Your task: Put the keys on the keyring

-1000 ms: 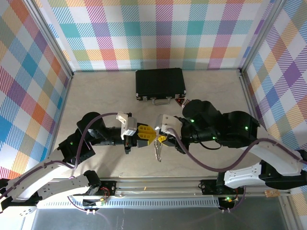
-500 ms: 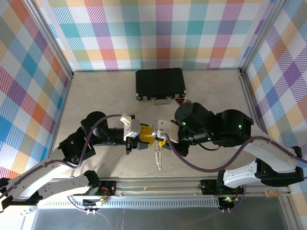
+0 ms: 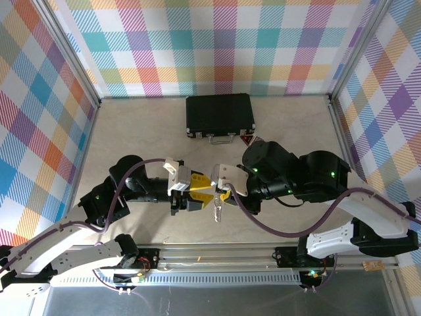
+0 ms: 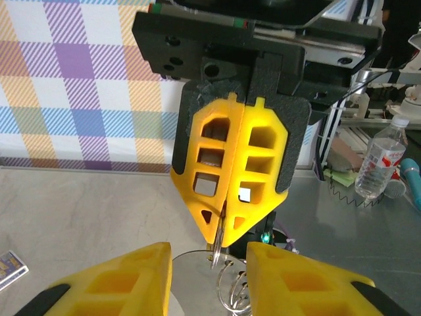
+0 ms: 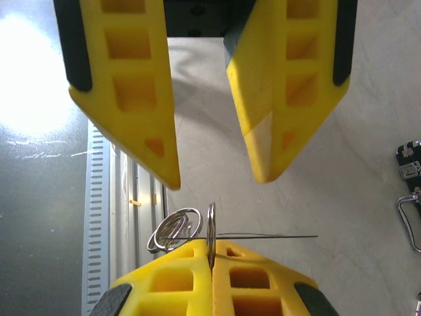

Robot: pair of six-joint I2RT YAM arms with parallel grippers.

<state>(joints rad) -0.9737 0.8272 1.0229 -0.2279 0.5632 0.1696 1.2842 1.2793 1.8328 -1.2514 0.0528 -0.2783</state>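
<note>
Keyring (image 5: 211, 227) first: it hangs in mid-air above the counter (image 3: 145, 131), at about 6 o'clock from the black case (image 3: 219, 113), with its loose coils dangling toward the near edge. At its 9 o'clock we see the left gripper (image 5: 217, 178), released. Its yellow fingers are spread with a clear gap and nothing between them, and the tips sit just short of the ring, apart from it. At 3 o'clock the right gripper (image 4: 220, 240) is clenched on the ring's thin edge, pinching only a sliver of metal at the very fingertips. Whether a key is already on the ring is too small for us to tell.

We think the weak point is that shallow pinch. If the left gripper closes off-centre, it may push the ring sideways and twist it out of the right one's hold, dropping it to the counter. The floppy coils could also swing and snag on a finger. The two sets of tips are near enough to knock together on a careless advance.
</note>
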